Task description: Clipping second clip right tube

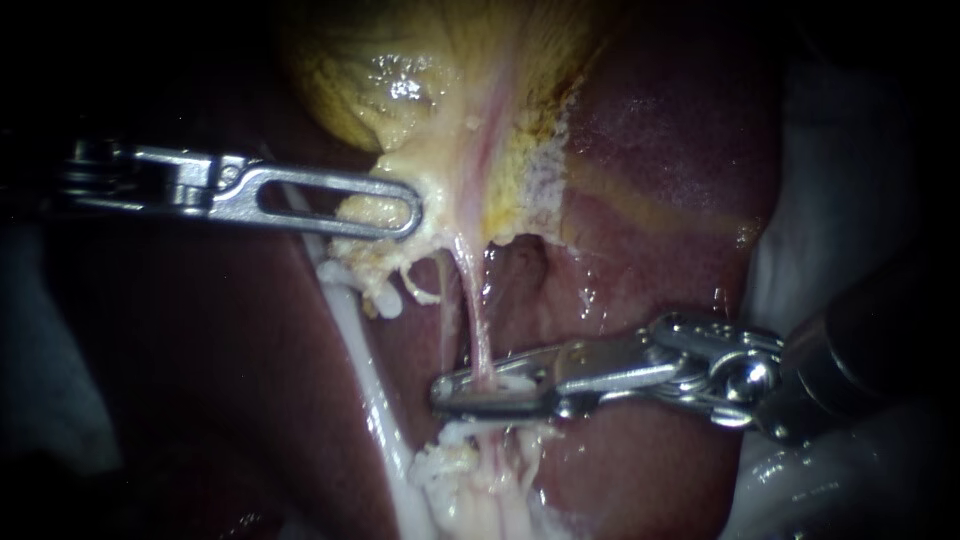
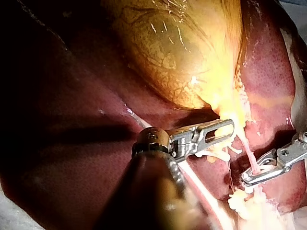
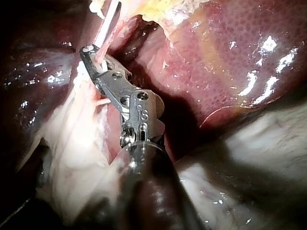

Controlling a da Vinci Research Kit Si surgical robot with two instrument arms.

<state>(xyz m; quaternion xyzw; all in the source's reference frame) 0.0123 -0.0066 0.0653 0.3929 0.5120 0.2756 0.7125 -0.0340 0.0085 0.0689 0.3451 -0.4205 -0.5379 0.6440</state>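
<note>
Dark red liver (image 1: 650,130) fills most of the scene, wet and shining. Across its upper part lies the yellow gallbladder (image 1: 400,70), which narrows downward into pale, ragged tissue.

The left instrument (image 1: 405,215) reaches in level from the left. Its long slotted jaws are closed on the pale lower edge of the gallbladder. In the left wrist view, this tissue shows pinched between the two jaws.

The right instrument (image 1: 450,392) comes in from the lower right, its jaws pointing left across the liver.

A thick white strand (image 1: 365,370) slants down the liver below the left instrument's jaws.

From the gallbladder's lower edge the right tube (image 1: 478,320), thin and pink, runs straight down, drawn taut. It passes between the right instrument's jaws, which are drawn narrowly together on it from both sides, well below the gallbladder and just above a clump of white fatty tissue (image 1: 460,470). A paler, thinner strand (image 1: 445,310) hangs just to the tube's left, outside those jaws.
</note>
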